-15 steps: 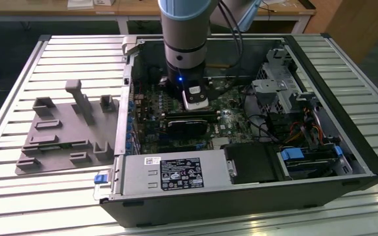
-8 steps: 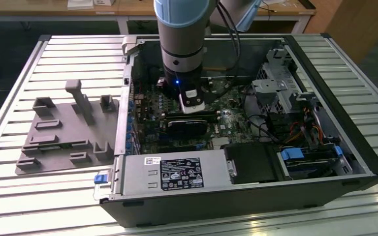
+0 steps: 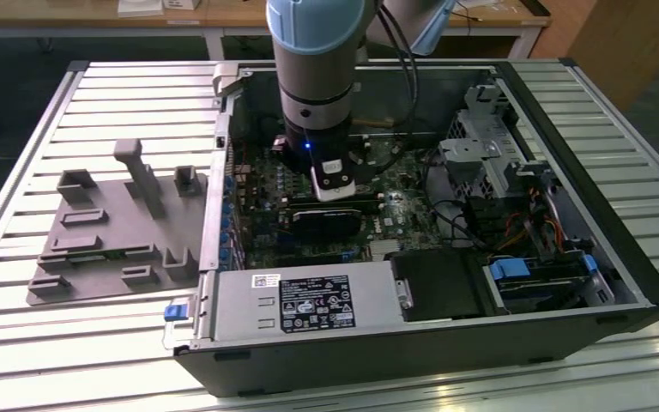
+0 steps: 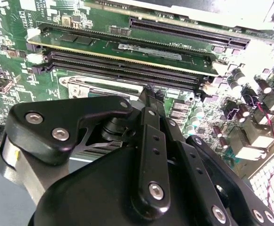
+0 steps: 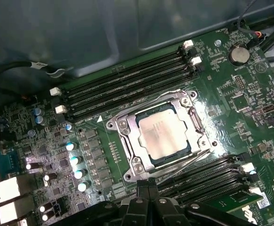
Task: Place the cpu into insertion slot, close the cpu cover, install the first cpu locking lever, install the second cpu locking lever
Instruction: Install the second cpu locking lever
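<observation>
The cpu (image 5: 167, 134) sits in the insertion slot (image 5: 127, 162) under the closed cpu cover (image 5: 197, 125), levers seemingly latched; finger state unclear.

I can make out little print from here. A black label (image 3: 317, 312) on the grey box (image 3: 295, 302) at the front of the computer case carries white marks too small for me to read, and a small white sticker (image 3: 264, 278) sits near it. In the first wrist view, the green board (image 5: 230, 89) shows white lettering I cannot read.
</observation>
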Motion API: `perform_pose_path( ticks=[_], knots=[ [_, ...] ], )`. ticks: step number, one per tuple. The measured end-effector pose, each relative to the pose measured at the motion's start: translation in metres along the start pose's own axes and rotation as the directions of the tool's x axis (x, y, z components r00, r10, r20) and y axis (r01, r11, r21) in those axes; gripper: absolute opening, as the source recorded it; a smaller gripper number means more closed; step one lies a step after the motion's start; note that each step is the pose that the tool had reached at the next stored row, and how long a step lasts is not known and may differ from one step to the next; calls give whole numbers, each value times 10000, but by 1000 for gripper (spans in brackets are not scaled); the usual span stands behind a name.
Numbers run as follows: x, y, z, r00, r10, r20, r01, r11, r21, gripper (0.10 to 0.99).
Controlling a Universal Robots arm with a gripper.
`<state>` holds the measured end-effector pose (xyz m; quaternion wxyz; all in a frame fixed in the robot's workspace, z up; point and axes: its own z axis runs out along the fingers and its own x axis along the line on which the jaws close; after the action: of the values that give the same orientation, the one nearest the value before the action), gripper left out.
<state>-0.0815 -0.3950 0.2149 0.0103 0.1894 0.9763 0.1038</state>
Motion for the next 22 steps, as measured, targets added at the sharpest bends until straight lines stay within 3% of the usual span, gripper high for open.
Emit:
perform_pose_path(
  ticks=[6, 11, 16, 22],
  knots=[
    [-8, -23, 13, 9997, -245, 9, 245, 9997, -27, 106],
    [-8, -28, 19, 9987, -500, -25, 500, 9986, -144, 106],
    [-8, -28, 20, 9987, -504, -31, 504, 9986, -168, 106],
    [14, -62, 48, 9987, -518, 28, 519, 9978, -405, 106]
  ],
)
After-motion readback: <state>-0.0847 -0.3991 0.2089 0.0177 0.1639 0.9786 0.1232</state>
